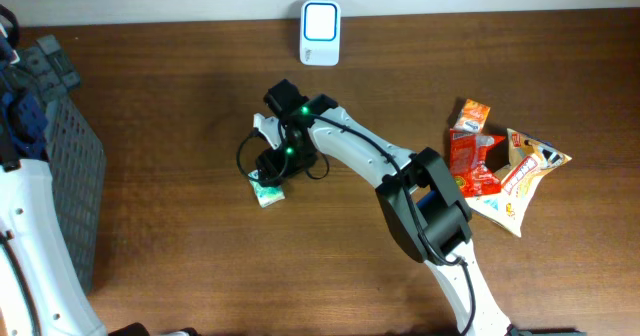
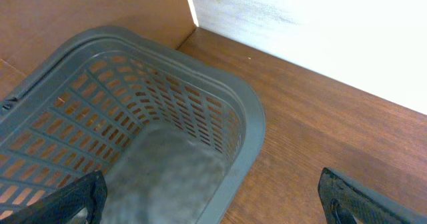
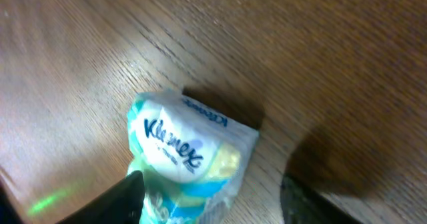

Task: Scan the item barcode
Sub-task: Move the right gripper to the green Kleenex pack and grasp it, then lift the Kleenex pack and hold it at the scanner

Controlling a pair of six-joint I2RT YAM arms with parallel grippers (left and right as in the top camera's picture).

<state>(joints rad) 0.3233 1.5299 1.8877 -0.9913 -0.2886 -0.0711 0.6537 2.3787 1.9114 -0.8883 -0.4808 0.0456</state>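
One small pack [image 3: 183,147] of tissues lies flat on the brown table [image 1: 180,266], near the middle and a bit to the left. It is white with blue and green on it, and the blue name faces up. I cannot see a barcode on it. The right end effector [image 3: 210,184] is low over the pack with its jaws apart, not holding anything. One dark finger [image 3: 123,197] is at the pack's left side, touching or almost touching it, I cannot tell which. The other finger [image 3: 300,201] is apart from the pack, with bare table between them. From above, the black end of the right arm [image 1: 350,151] covers only the upper part of the pack, and the lower part shows. The white scanner [image 1: 320,20] stands at the far edge of the table, well apart from the pack. Some red and yellow snack bags [image 1: 500,166] lie in a heap on the right side. The grey basket [image 2: 247,117] sits at the left edge. The left end effector [image 2: 210,187] hangs over the basket's rim with its jaws wide and nothing in them.
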